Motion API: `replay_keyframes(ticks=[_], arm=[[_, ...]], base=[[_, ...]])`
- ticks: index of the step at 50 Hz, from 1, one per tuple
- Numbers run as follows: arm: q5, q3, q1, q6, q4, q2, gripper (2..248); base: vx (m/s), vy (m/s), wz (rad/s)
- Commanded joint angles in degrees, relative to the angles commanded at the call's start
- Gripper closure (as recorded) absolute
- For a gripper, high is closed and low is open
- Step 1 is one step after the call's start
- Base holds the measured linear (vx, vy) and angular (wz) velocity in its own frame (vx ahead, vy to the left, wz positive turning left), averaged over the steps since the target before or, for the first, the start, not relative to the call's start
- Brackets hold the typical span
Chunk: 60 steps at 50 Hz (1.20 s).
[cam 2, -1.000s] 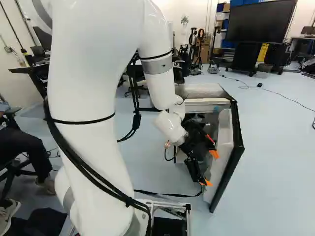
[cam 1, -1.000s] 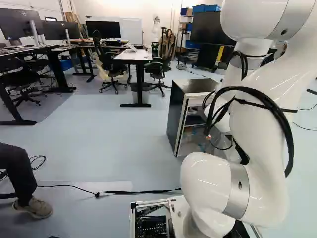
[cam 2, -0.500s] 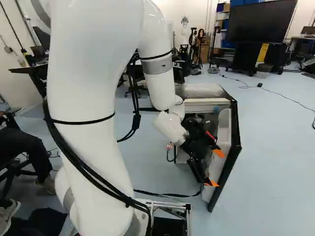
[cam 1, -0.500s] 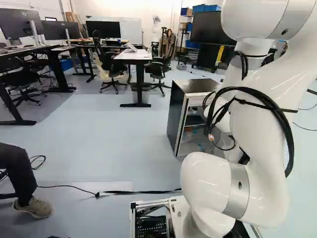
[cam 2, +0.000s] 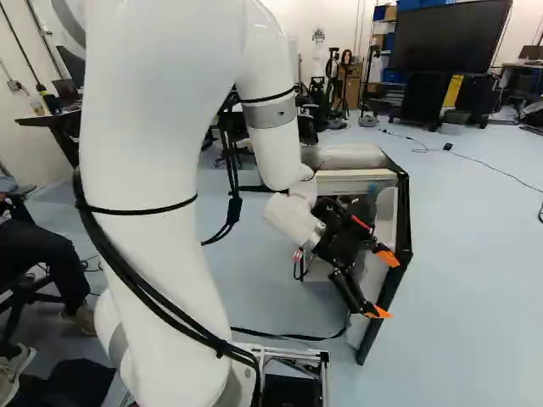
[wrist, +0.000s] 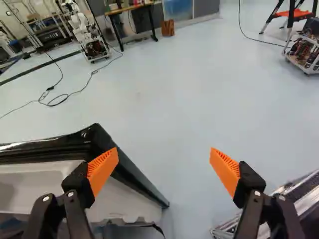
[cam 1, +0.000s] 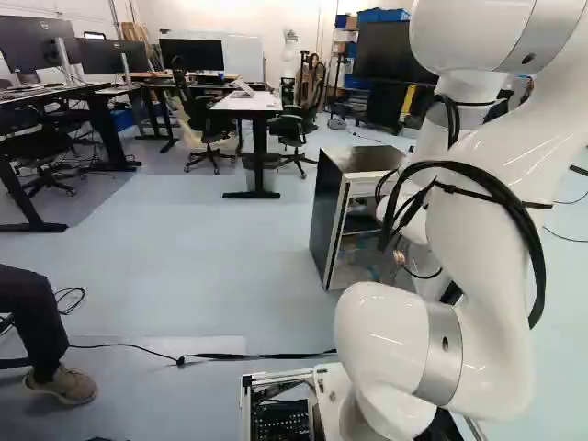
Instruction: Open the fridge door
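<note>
The gripper (cam 2: pixel 387 285), right of the middle of the right base view, is spread wide, its two orange pads (wrist: pixel 103 167) well apart and nothing clasped between them; one finger overlaps the black edge of the fridge door (cam 2: pixel 392 307) in the wrist view, though whether it touches is impossible to tell, while the other has floor around its tip; the door stands ajar, its pale inner side turned towards the fridge (cam 1: pixel 326 216) and its far end reaching back towards the base; the gripper and wrist cover part of that inner side in the right base view; the fridge body sits just right of the middle of the left base view, where the white arm (cam 1: pixel 478 220) and its looped black cables (cam 1: pixel 514 207) block much of its front; a black strap (cam 2: pixel 288 335) crosses the floor at the lower middle of the right base view, running up to near the door's foot; in the wrist view a metal frame (wrist: pixel 299 199) lies beyond the finger away from the door; farther off are a white-topped desk (cam 1: pixel 246 102) at the upper middle of the left base view, with office chairs beside it, and a big dark screen (cam 2: pixel 451 38) at the upper right of the right base view.
</note>
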Motion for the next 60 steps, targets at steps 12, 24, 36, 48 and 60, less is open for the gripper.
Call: replay_keyframes(ticks=[12, 24, 36, 48, 60], arm=[[2.62, 2.8, 1.33, 0.0, -0.5, 1.94, 3], [2.86, 7.36, 3.25, 0.0, -0.55, 5.19, 3], [4.19, 11.01, 7.47, 0.0, -1.74, 7.89, 3], [6.1, 12.78, 12.16, 0.0, -3.59, 9.26, 3], [7.29, 11.08, 14.19, 0.0, -4.85, 7.92, 3]], base=[[0.0, 0.0, 0.0], [0.0, 0.0, 0.0], [0.0, 0.0, 0.0], [0.0, 0.0, 0.0], [0.0, 0.0, 0.0]])
